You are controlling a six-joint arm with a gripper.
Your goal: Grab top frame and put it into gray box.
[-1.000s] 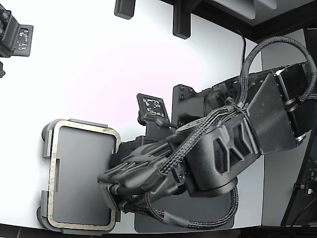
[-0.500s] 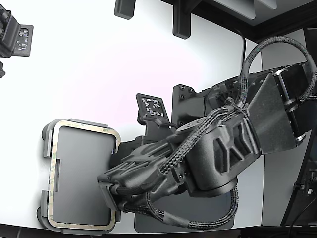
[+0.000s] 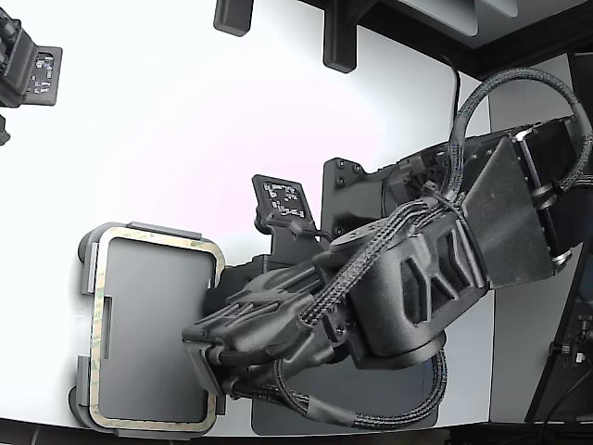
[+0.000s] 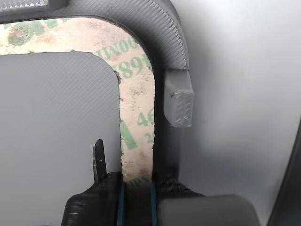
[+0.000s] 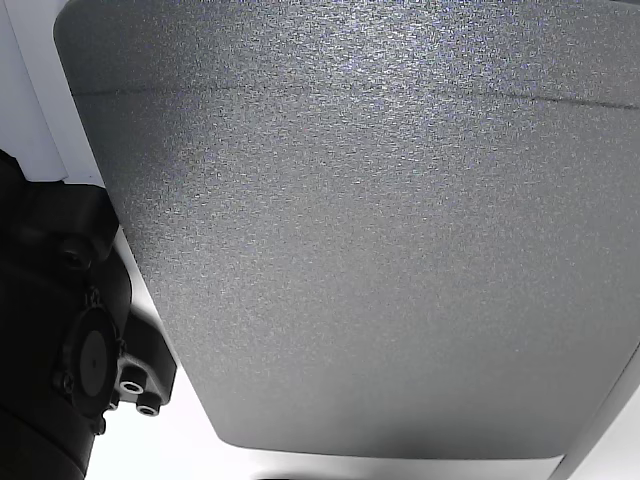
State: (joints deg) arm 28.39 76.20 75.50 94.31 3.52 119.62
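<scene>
The top frame (image 3: pixel 95 334), a thin speckled beige ring, lies over the gray box (image 3: pixel 85 252) at the lower part of the exterior view's left. My gripper (image 3: pixel 206 357) reaches the frame's right-hand long side from the exterior view's right. In the wrist view the frame's strip (image 4: pixel 136 117), printed with green letters, runs between my gripper's (image 4: pixel 136 181) jaws, which are shut on it. One thin black finger (image 4: pixel 99 160) stands inside the ring. The box's rim (image 4: pixel 160 28) and a raised tab (image 4: pixel 178 106) lie just outside the strip.
A darker gray flat mat (image 3: pixel 278 422) lies under the arm and fills the other view (image 5: pixel 350 250). The wrist camera's black circuit board (image 3: pixel 283 197) stands on the arm. Black fixtures (image 3: pixel 338 42) sit at the table's far edge, and part of another arm at the far left.
The frame's outline has shifted very slightly against the box. The arm has barely moved.
</scene>
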